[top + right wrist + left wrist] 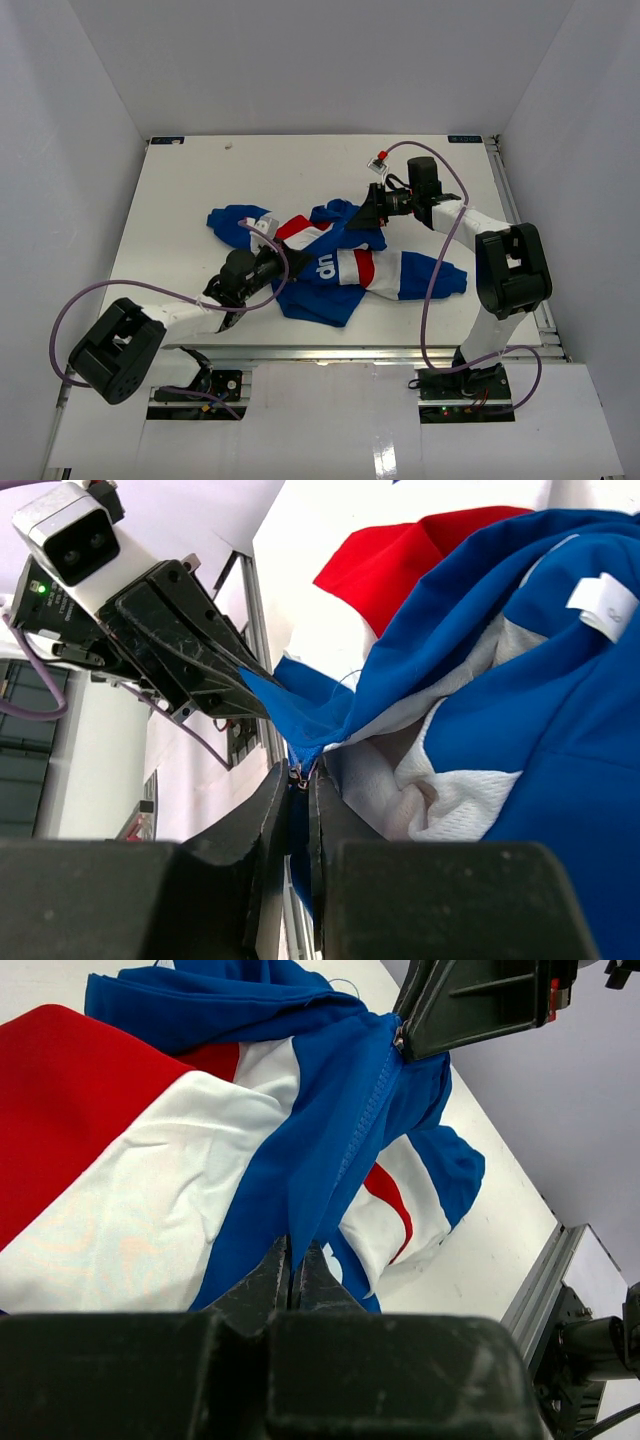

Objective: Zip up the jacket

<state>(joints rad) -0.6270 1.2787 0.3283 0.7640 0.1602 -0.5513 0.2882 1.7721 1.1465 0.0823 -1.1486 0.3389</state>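
The jacket (345,268) is seen lying rumpled near the middle of the white desk (190,175), between the 2 arms, with 1 blue sleeve (236,220) spread to the left and another (432,276) to the right. White lettering (325,268) is shown on a blue panel, beside red and white panels.

The left claw (297,1260) is pressed together on the blue front edge at the near, lower part of the garment, and the fabric is pinched between its fingers. The right claw (300,776) is closed on the same blue edge further up, where a small metal piece is gripped between its tips; it is too small to be identified with certainty. Between the 2 claws the blue edge is drawn out in a taut, raised ridge, and a line of zipper teeth (362,1125) is seen running along it. The jacket's white mesh lining (440,780) is exposed in the right wrist view.
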